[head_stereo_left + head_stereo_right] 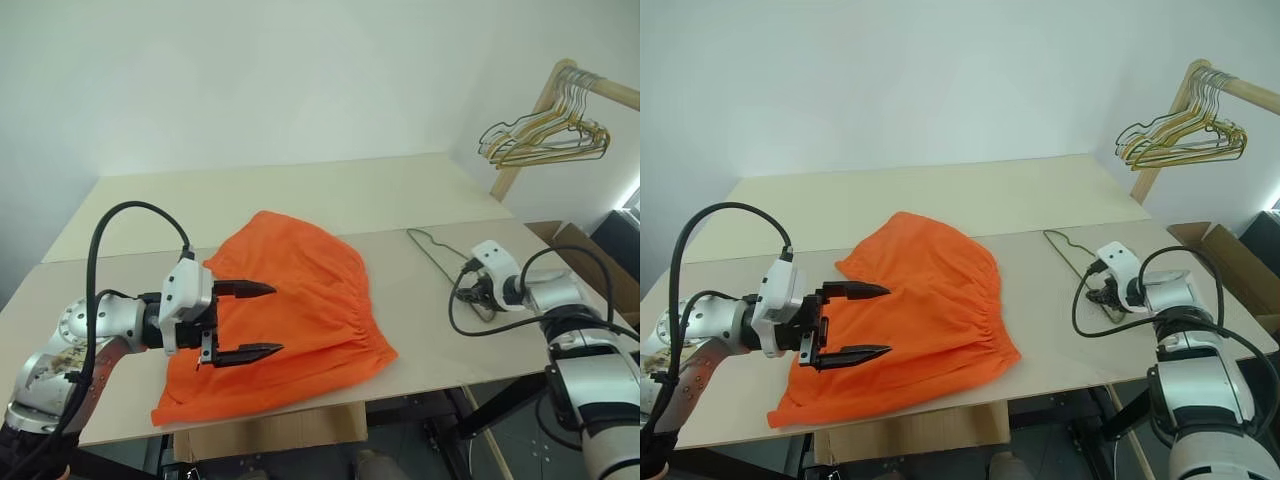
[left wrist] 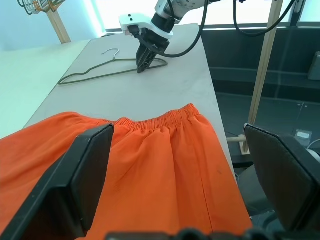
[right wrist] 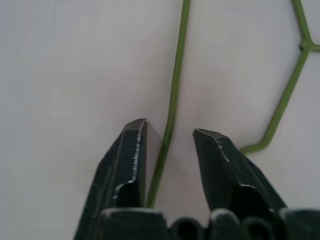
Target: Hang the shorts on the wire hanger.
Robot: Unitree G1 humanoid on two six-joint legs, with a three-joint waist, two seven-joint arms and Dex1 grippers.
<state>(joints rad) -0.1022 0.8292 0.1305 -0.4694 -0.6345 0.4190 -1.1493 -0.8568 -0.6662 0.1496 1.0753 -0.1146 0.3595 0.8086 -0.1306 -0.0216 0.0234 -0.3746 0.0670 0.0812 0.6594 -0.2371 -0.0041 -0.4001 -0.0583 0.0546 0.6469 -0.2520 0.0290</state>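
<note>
The bright orange shorts (image 1: 300, 300) lie flat on the table, waistband toward the right. My left gripper (image 1: 275, 320) hovers open just above their left part, pointing right, with nothing between its fingers. To the right of the shorts the thin olive wire hanger (image 1: 430, 250) lies flat on the table. My right gripper (image 3: 170, 131) is down on it, pointing steeply at the tabletop. In the right wrist view its two fingers stand a little apart with one straight wire of the hanger (image 3: 172, 100) running between them, not clamped. The left wrist view shows that gripper (image 2: 141, 69) on the hanger's lower bar.
A bunch of gold and silver wire hangers (image 1: 545, 135) hangs on a wooden rack at the far right, beyond the pale table (image 1: 300, 195). An open cardboard box (image 1: 590, 250) stands on the floor past the table's right edge. Black cables loop off both wrists.
</note>
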